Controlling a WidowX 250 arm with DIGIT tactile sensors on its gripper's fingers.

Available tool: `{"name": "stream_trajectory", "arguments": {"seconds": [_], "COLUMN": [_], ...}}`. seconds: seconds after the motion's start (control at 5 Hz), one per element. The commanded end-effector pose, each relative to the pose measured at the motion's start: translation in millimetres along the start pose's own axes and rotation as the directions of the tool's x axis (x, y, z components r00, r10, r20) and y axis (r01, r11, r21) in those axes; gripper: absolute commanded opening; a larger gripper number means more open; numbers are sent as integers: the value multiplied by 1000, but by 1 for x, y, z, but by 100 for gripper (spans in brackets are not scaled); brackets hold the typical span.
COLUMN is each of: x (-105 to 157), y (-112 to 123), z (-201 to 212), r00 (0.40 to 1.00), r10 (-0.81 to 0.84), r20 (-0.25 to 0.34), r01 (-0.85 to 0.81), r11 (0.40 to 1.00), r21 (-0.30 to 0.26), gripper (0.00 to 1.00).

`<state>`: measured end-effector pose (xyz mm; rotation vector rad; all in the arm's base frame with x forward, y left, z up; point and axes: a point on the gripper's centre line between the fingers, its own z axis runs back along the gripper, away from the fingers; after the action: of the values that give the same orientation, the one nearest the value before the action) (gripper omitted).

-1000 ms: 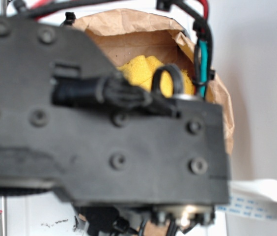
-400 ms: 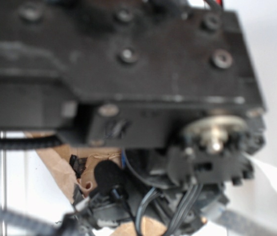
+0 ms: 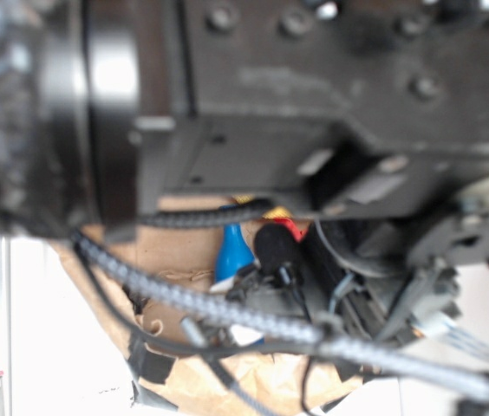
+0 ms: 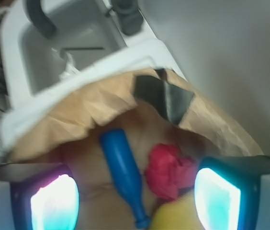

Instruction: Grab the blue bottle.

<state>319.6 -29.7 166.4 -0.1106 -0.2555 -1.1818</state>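
— Where's the blue bottle (image 4: 124, 174) from where you stand?

— Down inside the brown paper bag (image 4: 101, 103), lying flat on the bag's floor. From the wrist camera it sits just ahead of the gripper (image 4: 135, 201), between the two fingers but a little toward the left one. Its long axis runs nearly along the direction the camera looks, slightly slanted, with the neck pointing back toward the gripper and the fat end away.

— And the gripper itself?

— Spread wide, holding nothing. The glowing fingertips (image 4: 54, 203) stand well apart on either side of the bottle, not touching it.

— Anything crowding it?

— A red crumpled thing (image 4: 167, 170) lies just beside the bottle on the right, and a yellow object (image 4: 173, 216) pokes up near the neck. On the left there's bare paper, so more room that side. I'd guess the fingers need to drop straight down and close across the body, sliding the right finger between bottle and red lump.

— What about the bag walls?

— The rim rises beyond the bottle's far end, with a white sink (image 4: 68, 52) behind it. The other camera is mostly blocked by the arm (image 3: 314, 95); only a sliver of blue shows.
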Motion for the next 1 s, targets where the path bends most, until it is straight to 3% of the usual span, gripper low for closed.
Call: {"name": "stream_trajectory", "arguments": {"seconds": [0.0, 0.2, 0.8], "x": [-12, -38, -38], "y": [-20, -51, -51], "z": [-34, -45, -45], "r00": [971, 950, 950], "r10": [-231, -306, -306], "r20": [-54, -56, -56], "r01": [230, 305, 305], "r11": [973, 952, 952], "r21": [-28, -19, -19], "gripper": [100, 100, 100]}}
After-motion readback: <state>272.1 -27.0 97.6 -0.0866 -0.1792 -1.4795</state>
